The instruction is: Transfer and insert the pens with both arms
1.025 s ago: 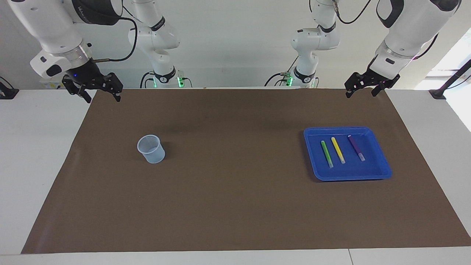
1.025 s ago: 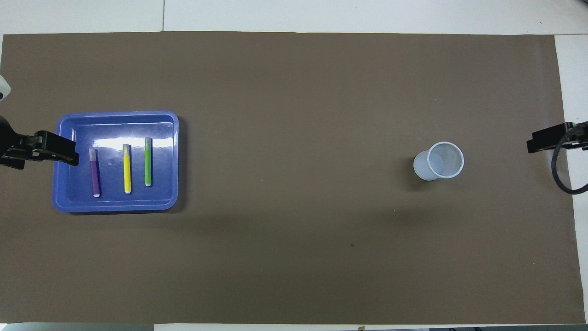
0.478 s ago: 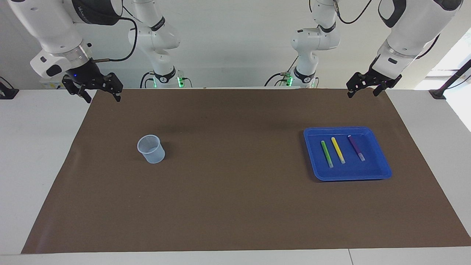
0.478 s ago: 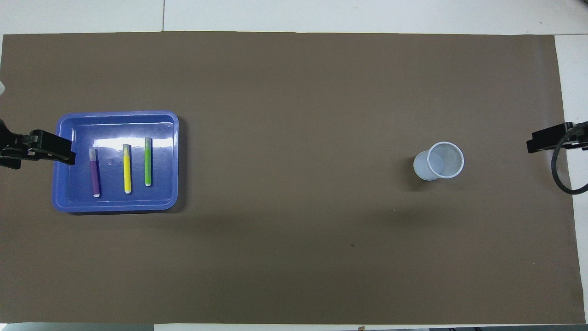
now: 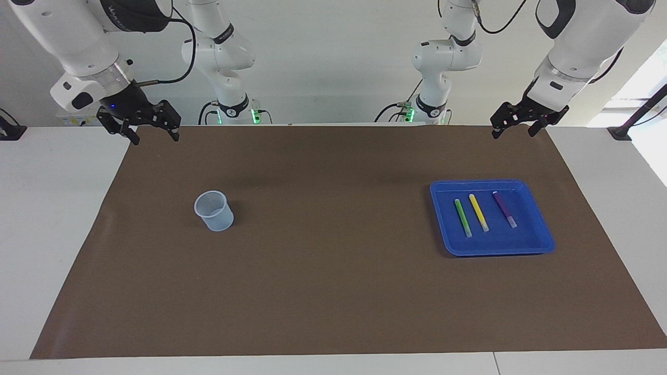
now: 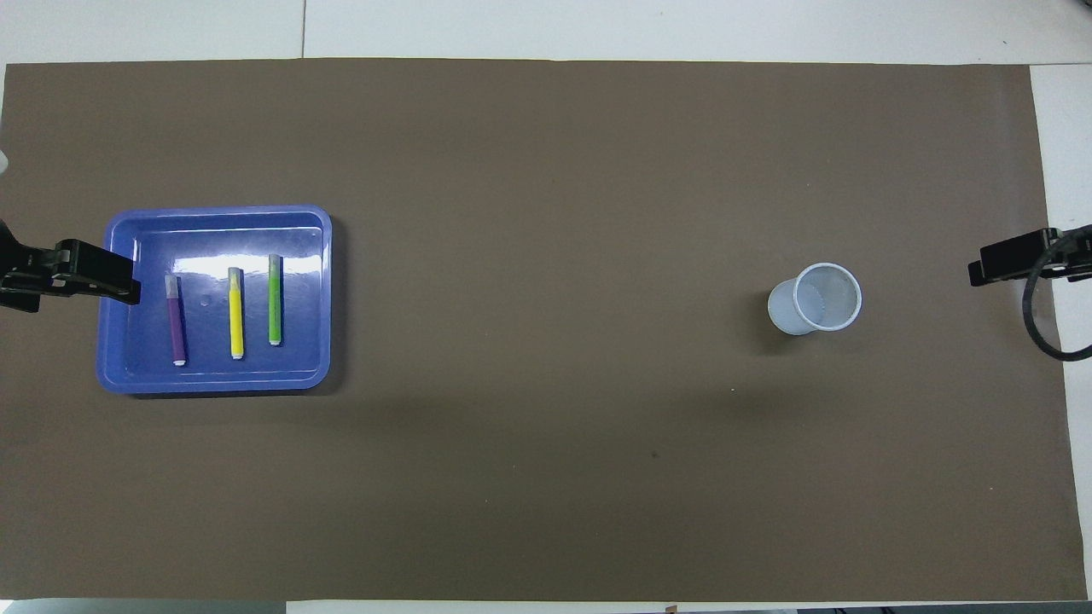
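Observation:
Three pens lie side by side in a blue tray toward the left arm's end of the table: green, yellow and purple. From overhead the same pens are green, yellow and purple, their pale ends pointing away from the robots. My left gripper hangs open and empty high over the mat's edge by the tray. My right gripper hangs open and empty over the mat's corner at the right arm's end, well away from the pens.
A translucent plastic cup stands upright on the brown mat toward the right arm's end, also seen from overhead as the cup. Two smaller white arm bases with green lights stand at the table's robot end. White table borders the mat.
My right gripper has shifted a little toward the table's middle. My left gripper has not moved. Pens, tray and cup have not moved.

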Controlling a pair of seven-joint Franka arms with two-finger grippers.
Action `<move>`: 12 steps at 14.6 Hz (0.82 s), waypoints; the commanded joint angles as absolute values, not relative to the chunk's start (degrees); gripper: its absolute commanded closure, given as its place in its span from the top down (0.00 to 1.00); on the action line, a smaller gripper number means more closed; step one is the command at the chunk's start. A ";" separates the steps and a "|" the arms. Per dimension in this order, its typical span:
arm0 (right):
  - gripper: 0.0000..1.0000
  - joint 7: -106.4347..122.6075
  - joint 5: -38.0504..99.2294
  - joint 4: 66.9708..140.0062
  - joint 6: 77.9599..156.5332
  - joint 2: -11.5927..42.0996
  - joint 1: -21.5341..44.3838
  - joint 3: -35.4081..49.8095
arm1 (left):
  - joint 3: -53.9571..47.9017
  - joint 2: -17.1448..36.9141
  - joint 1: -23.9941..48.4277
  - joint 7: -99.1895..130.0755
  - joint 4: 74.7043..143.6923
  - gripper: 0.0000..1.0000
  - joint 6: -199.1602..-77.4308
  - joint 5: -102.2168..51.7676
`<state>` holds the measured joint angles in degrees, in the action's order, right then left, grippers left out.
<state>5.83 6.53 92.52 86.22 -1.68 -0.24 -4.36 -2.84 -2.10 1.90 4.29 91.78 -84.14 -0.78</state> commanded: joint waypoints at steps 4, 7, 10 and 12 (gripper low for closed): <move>1.00 7.12 9.23 93.34 78.78 -3.60 -0.44 -4.22 | -2.90 -2.81 -0.88 4.04 96.05 1.00 -87.26 -1.49; 1.00 7.90 9.84 93.52 74.80 -4.04 -0.44 -4.22 | -2.90 -2.11 -4.29 3.69 101.93 1.00 -94.62 -1.49; 1.00 10.46 10.11 93.08 75.06 -3.96 -0.44 -4.22 | -2.81 2.17 -9.30 0.28 107.57 1.00 -106.14 -1.32; 1.00 11.94 10.46 93.25 75.58 -4.13 -0.44 -4.22 | -2.72 7.27 -10.37 -1.84 108.19 1.00 -112.47 -0.88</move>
